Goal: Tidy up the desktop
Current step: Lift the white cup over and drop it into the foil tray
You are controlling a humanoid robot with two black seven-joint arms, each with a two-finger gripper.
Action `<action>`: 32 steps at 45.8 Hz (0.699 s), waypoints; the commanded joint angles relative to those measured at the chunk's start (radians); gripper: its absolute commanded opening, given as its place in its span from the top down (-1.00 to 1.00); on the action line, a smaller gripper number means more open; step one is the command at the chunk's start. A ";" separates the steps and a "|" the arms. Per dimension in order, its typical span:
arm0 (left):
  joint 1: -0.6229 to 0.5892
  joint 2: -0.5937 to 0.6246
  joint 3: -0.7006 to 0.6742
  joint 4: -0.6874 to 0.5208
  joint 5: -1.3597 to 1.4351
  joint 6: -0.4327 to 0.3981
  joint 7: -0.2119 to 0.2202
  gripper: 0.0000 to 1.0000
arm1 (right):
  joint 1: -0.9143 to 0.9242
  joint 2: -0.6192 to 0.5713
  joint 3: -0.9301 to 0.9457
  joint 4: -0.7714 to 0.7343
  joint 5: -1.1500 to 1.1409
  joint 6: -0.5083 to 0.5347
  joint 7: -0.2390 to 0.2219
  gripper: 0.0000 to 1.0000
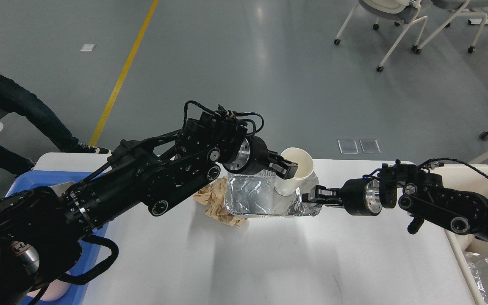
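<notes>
The white desktop [269,262] fills the lower middle of the head view. A silver foil tray [256,197] stands on it near the far edge. My left gripper [289,168] is shut on the rim of a white paper cup [295,169], which sits tilted inside the tray's right part. My right gripper [314,197] is shut on the tray's right edge. A crumpled brown paper [215,203] lies against the tray's left side, partly hidden by my left arm.
A blue plastic tray [95,235] sits at the left edge of the table, mostly hidden by my left arm. A cream bin [460,250] stands at the right, with foil inside. Chairs stand on the grey floor far back right.
</notes>
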 commanded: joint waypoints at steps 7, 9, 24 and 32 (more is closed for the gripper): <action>-0.017 0.046 -0.030 -0.032 -0.031 0.001 0.001 -0.94 | -0.005 -0.005 0.000 0.000 0.000 0.000 -0.001 1.00; -0.016 0.089 -0.053 -0.060 -0.036 0.002 0.004 -0.94 | -0.007 -0.010 0.000 0.001 0.000 -0.002 0.000 1.00; 0.183 0.546 -0.268 -0.312 -0.048 0.179 0.072 -0.94 | -0.022 -0.024 0.000 0.001 0.000 -0.003 0.000 1.00; 0.363 0.865 -0.273 -0.332 -0.077 0.314 0.062 -0.94 | -0.027 -0.019 -0.003 0.001 0.000 -0.005 -0.002 1.00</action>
